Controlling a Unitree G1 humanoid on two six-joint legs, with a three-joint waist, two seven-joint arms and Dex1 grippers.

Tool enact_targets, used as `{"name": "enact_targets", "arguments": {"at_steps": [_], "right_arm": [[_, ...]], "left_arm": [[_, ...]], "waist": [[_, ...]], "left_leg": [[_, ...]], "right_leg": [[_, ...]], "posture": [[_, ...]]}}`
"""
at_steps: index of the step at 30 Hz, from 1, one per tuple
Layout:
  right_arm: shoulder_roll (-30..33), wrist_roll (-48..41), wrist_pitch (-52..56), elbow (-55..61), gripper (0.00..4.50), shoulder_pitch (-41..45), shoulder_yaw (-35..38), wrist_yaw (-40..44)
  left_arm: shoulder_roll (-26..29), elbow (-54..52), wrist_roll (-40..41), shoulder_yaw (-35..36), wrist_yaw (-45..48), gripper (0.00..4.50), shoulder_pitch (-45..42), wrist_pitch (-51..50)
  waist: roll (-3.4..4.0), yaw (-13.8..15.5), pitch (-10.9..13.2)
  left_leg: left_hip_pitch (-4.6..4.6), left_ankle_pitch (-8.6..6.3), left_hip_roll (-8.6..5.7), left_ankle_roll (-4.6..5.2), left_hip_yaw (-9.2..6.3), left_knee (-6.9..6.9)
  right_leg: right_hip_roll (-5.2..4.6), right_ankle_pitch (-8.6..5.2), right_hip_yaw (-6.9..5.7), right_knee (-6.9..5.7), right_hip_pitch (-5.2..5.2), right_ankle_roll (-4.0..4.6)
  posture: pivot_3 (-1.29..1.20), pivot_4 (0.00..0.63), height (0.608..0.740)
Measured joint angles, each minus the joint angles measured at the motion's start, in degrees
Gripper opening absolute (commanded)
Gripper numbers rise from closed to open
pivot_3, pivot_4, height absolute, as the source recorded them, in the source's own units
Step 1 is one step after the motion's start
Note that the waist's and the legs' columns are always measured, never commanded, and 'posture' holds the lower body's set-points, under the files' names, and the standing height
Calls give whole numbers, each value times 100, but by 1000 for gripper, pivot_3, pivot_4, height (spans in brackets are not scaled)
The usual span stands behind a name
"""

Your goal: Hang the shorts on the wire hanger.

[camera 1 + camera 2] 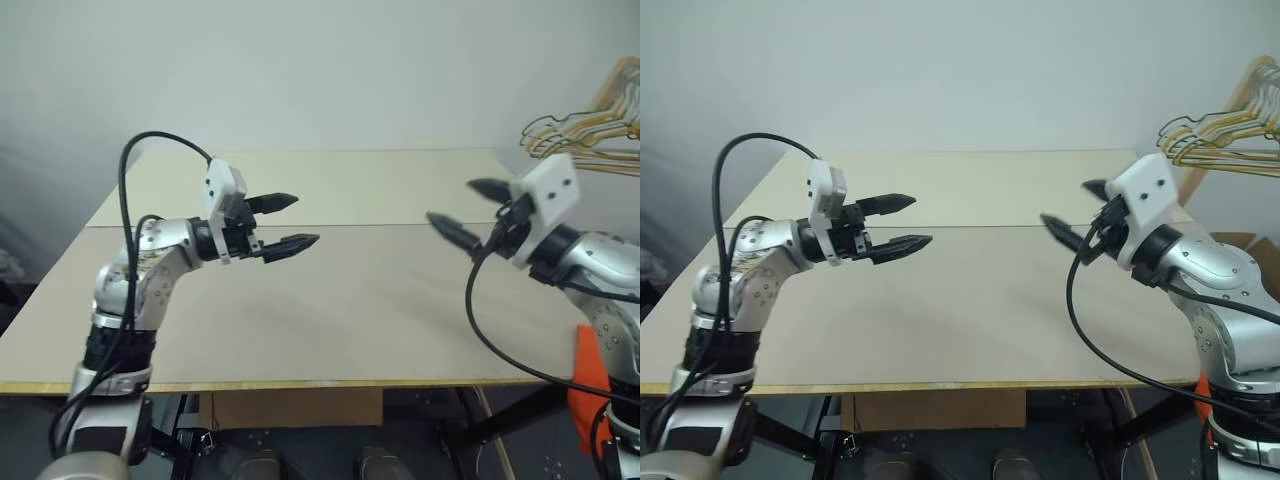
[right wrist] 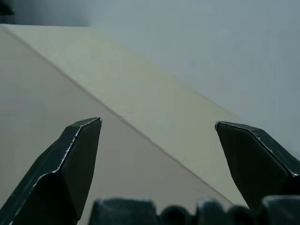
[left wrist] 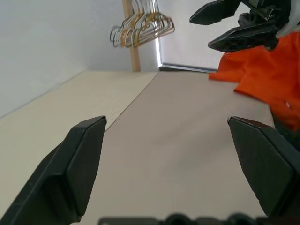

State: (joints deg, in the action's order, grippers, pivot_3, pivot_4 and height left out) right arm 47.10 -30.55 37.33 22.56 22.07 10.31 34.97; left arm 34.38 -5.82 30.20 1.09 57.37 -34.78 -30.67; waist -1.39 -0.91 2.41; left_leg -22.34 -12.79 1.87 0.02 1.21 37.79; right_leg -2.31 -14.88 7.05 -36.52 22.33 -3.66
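The orange shorts [image 1: 590, 388] hang low beside the table's right edge, under my right arm, and most of them are hidden. In the left wrist view the shorts [image 3: 267, 75] bunch up past the table's end, behind my right gripper [image 3: 200, 33]. My left gripper [image 1: 307, 220] hovers open and empty above the table's left half, pointing right. Opposite it, my right gripper [image 1: 448, 200] is open and empty over the right half, pointing left. A wide gap separates the two. The wire hangers are in view.
The beige table [image 1: 350, 300] has a seam running across its middle. A bunch of yellow and dark wire hangers [image 1: 590, 130] hangs from a wooden post [image 3: 133, 47] past the far right corner. A cardboard box [image 1: 290, 408] sits under the front edge.
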Motion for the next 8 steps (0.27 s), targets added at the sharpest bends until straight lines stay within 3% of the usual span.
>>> {"name": "enact_targets", "arguments": {"at_steps": [8], "right_arm": [[14, 206, -3, -393, 4485, 138, -211, 255]], "left_arm": [[258, 63, -344, -157, 219, 4500, 138, 166]], "waist": [[-13, 346, 8]], "left_leg": [[-18, 0, 1, 0, 1, 2]], "right_leg": [[-2, -1, -7, -5, 23, 9]], "posture": [[211, 0, 740]]}}
